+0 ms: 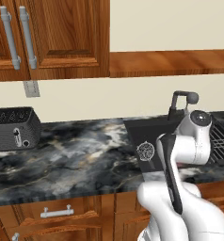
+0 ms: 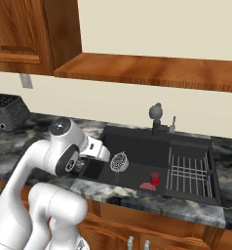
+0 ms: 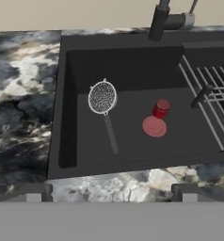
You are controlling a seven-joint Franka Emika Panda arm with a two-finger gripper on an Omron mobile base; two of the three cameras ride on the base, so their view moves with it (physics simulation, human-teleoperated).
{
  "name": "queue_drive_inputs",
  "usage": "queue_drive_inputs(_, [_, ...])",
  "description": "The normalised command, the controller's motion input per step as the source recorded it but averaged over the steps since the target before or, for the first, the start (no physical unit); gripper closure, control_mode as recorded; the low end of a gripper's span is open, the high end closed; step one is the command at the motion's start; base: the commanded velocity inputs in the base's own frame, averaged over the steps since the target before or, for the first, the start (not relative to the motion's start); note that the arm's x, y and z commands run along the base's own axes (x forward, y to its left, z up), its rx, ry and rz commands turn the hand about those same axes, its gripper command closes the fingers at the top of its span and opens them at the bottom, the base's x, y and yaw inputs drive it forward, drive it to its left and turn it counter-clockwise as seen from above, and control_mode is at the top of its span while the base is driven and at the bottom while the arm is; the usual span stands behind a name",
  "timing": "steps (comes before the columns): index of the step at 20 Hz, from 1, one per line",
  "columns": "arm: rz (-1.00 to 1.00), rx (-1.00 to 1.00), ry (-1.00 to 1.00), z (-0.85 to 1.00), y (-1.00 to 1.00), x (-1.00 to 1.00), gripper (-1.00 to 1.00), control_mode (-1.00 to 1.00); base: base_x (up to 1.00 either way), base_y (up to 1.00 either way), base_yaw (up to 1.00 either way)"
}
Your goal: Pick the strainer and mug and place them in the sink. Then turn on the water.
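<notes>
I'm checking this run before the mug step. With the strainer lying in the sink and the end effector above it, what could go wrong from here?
1. The small red thing on the floor of the sink could be taken for the mug, and grabbing it would waste the step.
2. The strainer lies in the left part of the basin, so a mug dropped there may land on its mesh or handle.
3. The faucet stands at the back rim, and the open end effector could knock its spout when reaching for it.

Strainer [image 3: 103,97]: round silvery mesh bowl, thin handle, lying on the floor of the sink [image 3: 132,66], left half. Sink: black rectangular basin, dark faucet [image 3: 160,21] at the back edge, wire rack [image 3: 212,94] on the right side. Mug not identified.
</notes>
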Motion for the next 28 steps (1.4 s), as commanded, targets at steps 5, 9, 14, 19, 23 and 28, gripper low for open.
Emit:
queue_drive_inputs(5, [0.00, 0.00, 0.06, 0.63, 0.13, -0.39, -1.00, -1.00, 0.00, 0.00, 0.00])
queue_drive_inputs(9, [0.00, 0.00, 0.02, 0.12, 0.13, -0.49, -1.00, -1.00, 0.00, 0.00, 0.00])
queue_drive_inputs(14, [0.00, 0.00, 0.02, 0.07, 0.19, -0.48, -1.00, -1.00, 0.00, 0.00, 0.00])
queue_drive_inputs(19, [0.00, 0.00, 0.01, 0.15, 0.10, -0.27, -1.00, -1.00, 0.00, 0.00, 0.00])
queue_drive_inputs(23, [0.00, 0.00, 0.00, 0.25, 0.00, -0.03, -1.00, -1.00, 0.00, 0.00, 0.00])
queue_drive_inputs(28, [0.02, 0.00, 0.00, 0.06, 0.00, -0.12, -1.00, -1.00, 0.00, 0.00, 0.00])
